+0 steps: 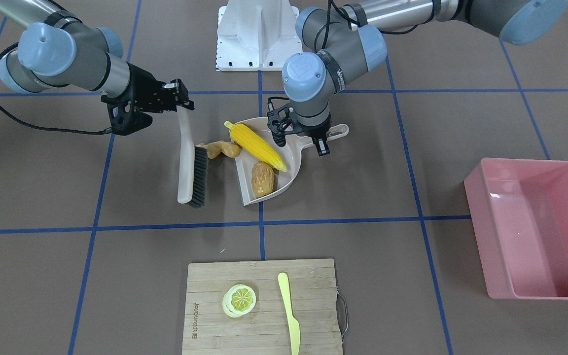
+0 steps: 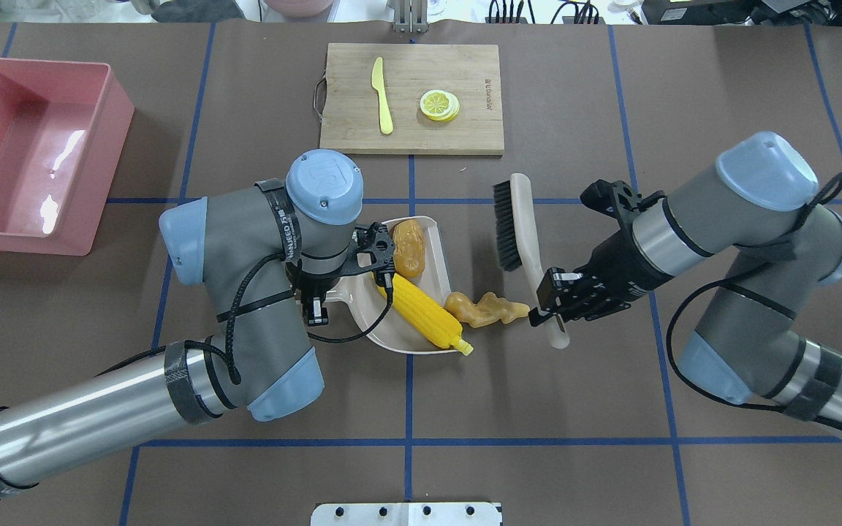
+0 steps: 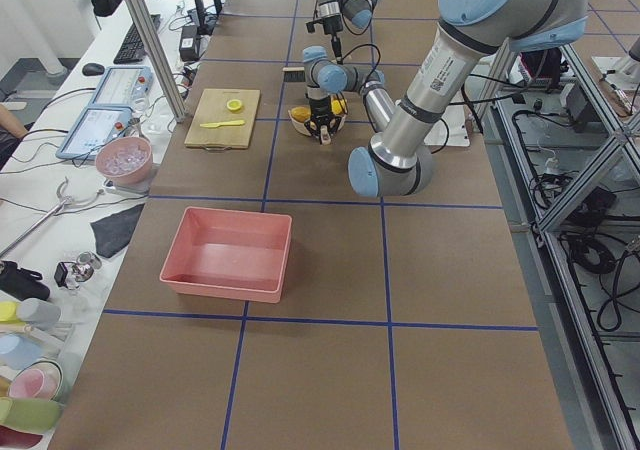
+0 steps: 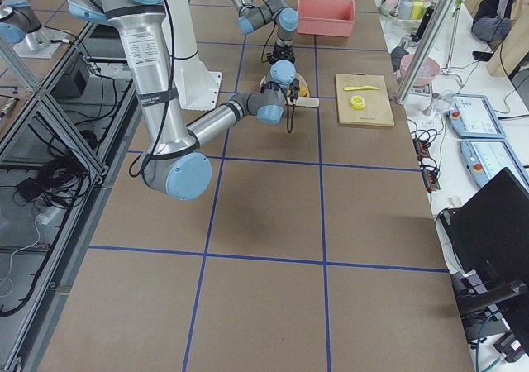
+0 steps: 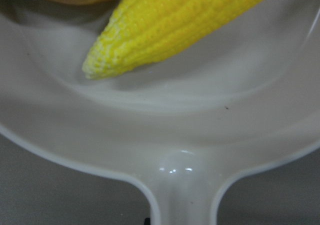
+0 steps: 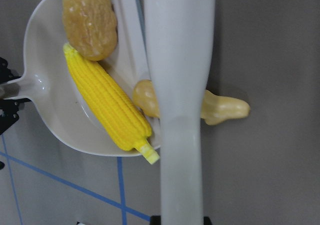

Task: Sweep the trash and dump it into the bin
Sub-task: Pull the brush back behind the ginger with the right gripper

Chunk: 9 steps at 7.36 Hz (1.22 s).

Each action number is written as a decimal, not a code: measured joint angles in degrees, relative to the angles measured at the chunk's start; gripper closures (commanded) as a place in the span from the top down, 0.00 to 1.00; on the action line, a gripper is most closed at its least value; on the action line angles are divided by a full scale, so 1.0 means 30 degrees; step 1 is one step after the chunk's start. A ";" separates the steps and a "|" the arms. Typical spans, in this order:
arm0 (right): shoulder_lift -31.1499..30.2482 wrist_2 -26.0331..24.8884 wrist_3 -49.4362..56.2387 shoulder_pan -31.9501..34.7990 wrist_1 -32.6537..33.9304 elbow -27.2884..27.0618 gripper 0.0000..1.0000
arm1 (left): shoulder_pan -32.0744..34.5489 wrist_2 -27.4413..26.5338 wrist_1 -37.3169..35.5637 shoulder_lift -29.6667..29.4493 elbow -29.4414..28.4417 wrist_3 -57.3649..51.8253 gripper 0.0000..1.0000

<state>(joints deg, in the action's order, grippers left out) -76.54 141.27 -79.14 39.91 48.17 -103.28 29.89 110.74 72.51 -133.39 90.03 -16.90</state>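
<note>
The beige dustpan (image 1: 294, 153) lies on the table with the yellow corn cob (image 1: 257, 145) and the brown potato (image 1: 263, 178) inside. The tan ginger root (image 1: 222, 149) lies at the pan's open lip, between the pan and the brush bristles (image 1: 199, 175). My left gripper (image 1: 317, 139) is shut on the dustpan handle (image 5: 180, 190). My right gripper (image 2: 549, 310) is shut on the brush handle (image 6: 180, 85), with the brush head above the table. The pink bin (image 1: 535, 231) stands empty, far off on my left (image 2: 26, 146).
A wooden cutting board (image 1: 205, 335) at the table's far edge holds a lemon slice (image 1: 239, 300) and a yellow plastic knife (image 1: 290, 313). The white robot base (image 1: 257, 34) is behind the dustpan. Blue tape lines cross the brown table.
</note>
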 measured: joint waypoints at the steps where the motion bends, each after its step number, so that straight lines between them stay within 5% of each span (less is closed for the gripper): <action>1: -0.0968 0.0059 -0.0900 -0.0042 -0.0020 -0.0819 0.00 | -0.0001 0.0000 0.0000 -0.0007 -0.0005 0.0006 0.00; 5: -0.1991 -0.0671 -0.7354 -0.2168 -0.0152 -0.2542 0.00 | -0.0002 -0.0001 0.0000 -0.0011 -0.0009 0.0010 0.00; 9: -0.1914 -0.3578 -1.1033 -0.5175 -0.0118 -0.3138 0.00 | -0.0050 -0.0002 0.0025 -0.0029 -0.0159 0.0010 0.00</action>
<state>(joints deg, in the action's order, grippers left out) -82.28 130.54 -112.24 24.38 47.82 -112.69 29.74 110.74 72.59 -133.47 89.56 -16.87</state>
